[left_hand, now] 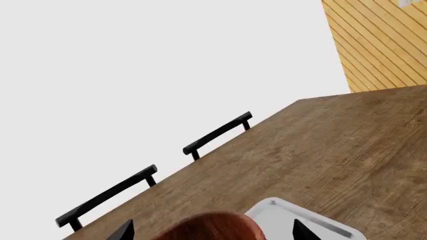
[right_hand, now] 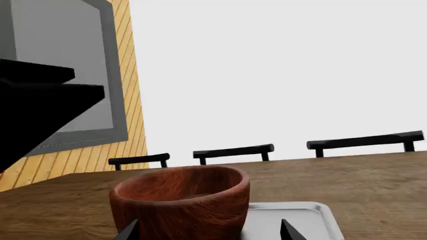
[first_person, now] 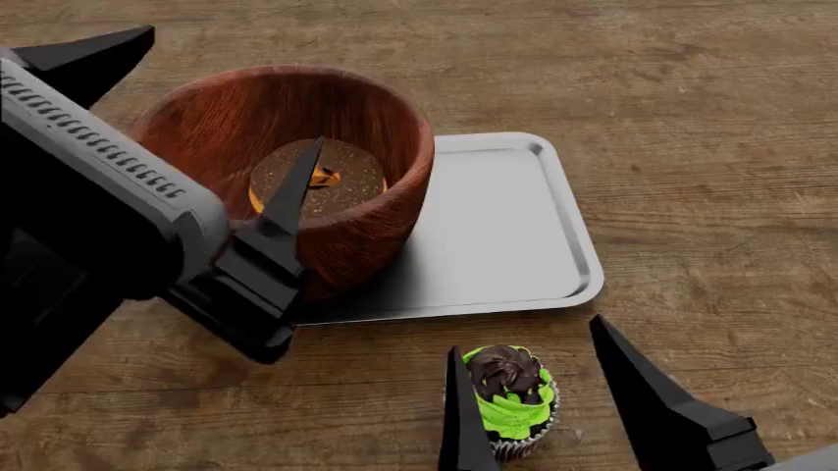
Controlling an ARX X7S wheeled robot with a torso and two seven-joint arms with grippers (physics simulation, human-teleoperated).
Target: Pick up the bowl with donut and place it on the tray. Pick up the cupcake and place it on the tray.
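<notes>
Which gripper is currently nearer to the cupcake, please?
The right. The right gripper has its open jaws on either side of the cupcake; the left gripper is up clear of the bowl.
</notes>
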